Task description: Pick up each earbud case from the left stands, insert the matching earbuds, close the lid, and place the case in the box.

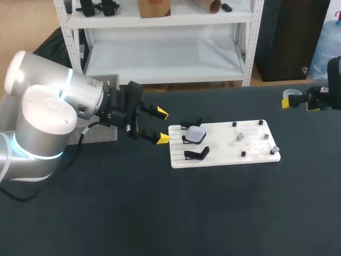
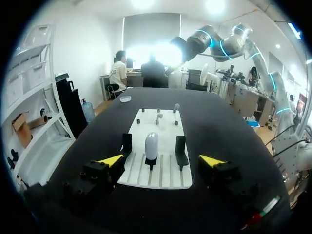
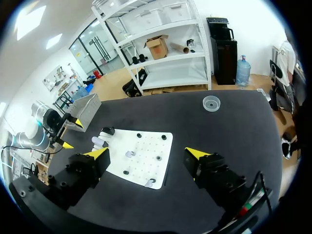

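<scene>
— What stands on the black table (image 1: 213,213)?
— A white board (image 1: 256,154). The left end effector (image 1: 162,126) is wide open just beside it; the right end effector (image 3: 146,153), also wide, is well apart.
— And the earbud case (image 1: 196,133)?
— On the board's middle stand (image 1: 187,140).

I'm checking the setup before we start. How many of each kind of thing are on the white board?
black stands: 3
earbud case: 1
black pegs: 4
small pale pieces, likely earbuds: 2
Total: 10
</scene>
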Robot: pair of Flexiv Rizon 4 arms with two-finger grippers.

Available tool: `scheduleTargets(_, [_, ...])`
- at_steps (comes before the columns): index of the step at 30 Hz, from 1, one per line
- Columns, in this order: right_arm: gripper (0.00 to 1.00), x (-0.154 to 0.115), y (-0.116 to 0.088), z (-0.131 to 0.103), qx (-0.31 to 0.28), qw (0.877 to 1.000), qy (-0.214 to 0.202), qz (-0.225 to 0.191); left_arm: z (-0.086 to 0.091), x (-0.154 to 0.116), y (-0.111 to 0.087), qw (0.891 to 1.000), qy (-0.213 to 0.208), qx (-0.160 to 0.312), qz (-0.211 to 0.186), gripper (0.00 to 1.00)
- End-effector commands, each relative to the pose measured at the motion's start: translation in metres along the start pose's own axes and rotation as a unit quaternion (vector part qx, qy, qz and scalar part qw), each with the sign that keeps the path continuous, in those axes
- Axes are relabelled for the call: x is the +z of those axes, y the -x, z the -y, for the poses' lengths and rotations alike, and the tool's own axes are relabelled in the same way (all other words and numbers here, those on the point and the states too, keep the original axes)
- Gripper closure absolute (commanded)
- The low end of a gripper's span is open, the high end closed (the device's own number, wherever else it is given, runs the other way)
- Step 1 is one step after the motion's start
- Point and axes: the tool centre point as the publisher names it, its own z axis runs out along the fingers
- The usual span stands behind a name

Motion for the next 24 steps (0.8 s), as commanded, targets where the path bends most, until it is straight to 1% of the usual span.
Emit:
scheduleTargets(1, [0.00, 0.000, 0.000, 0.000, 0.000, 1.000, 0.000, 0.000, 0.003, 0.012, 0.002, 1.000, 0.004, 0.006, 0.001, 0.00])
scheduleTargets(2, [0.00, 0.000, 0.000, 0.000, 0.000, 1.000, 0.000, 0.000, 0.004, 0.015, 0.003, 1.000, 0.010, 0.005, -0.003, 0.00])
scheduleTargets(6, [0.00, 0.000, 0.000, 0.000, 0.000, 1.000, 0.000, 0.000, 0.006, 0.027, 0.005, 1.000, 0.011, 0.004, -0.009, 0.00])
scheduleTargets(10, [0.00, 0.000, 0.000, 0.000, 0.000, 1.000, 0.000, 0.000, 0.004, 0.038, 0.004, 1.000, 0.012, 0.000, -0.014, 0.00])
scheduleTargets(11, [0.00, 0.000, 0.000, 0.000, 0.000, 1.000, 0.000, 0.000, 0.003, 0.041, 0.004, 1.000, 0.006, 0.000, -0.016, 0.07])
scheduleTargets(12, [0.00, 0.000, 0.000, 0.000, 0.000, 1.000, 0.000, 0.000, 0.002, 0.043, 0.003, 1.000, 0.004, -0.003, -0.008, 0.52])
scheduleTargets(13, [0.00, 0.000, 0.000, 0.000, 0.000, 1.000, 0.000, 0.000, 0.000, 0.045, 0.002, 1.000, 0.006, -0.006, -0.009, 0.53])
scheduleTargets(14, [0.00, 0.000, 0.000, 0.000, 0.000, 1.000, 0.000, 0.000, -0.001, 0.047, 0.002, 1.000, 0.003, -0.008, -0.012, 0.50])
scheduleTargets(15, [0.00, 0.000, 0.000, 0.000, 0.000, 1.000, 0.000, 0.000, -0.001, 0.048, 0.002, 1.000, 0.001, -0.011, -0.007, 0.29])
scheduleTargets(16, [0.00, 0.000, 0.000, 0.000, 0.000, 1.000, 0.000, 0.000, -0.002, 0.050, 0.002, 1.000, 0.000, -0.013, -0.011, 0.15])
scheduleTargets(18, [0.00, 0.000, 0.000, 0.000, 0.000, 1.000, 0.000, 0.000, -0.003, 0.051, 0.001, 1.000, -0.001, -0.014, -0.009, 0.38])
scheduleTargets(19, [0.00, 0.000, 0.000, 0.000, 0.000, 1.000, 0.000, 0.000, -0.004, 0.052, 0.001, 1.000, -0.002, -0.015, -0.010, 0.41])
scheduleTargets(22, [0.00, 0.000, 0.000, 0.000, 0.000, 1.000, 0.000, 0.000, -0.007, 0.053, 0.000, 1.000, -0.001, -0.022, -0.009, 0.43])
scheduleTargets(24, [0.00, 0.000, 0.000, 0.000, 0.000, 1.000, 0.000, 0.000, -0.009, 0.055, -0.002, 1.000, -0.003, -0.030, -0.009, 0.37])
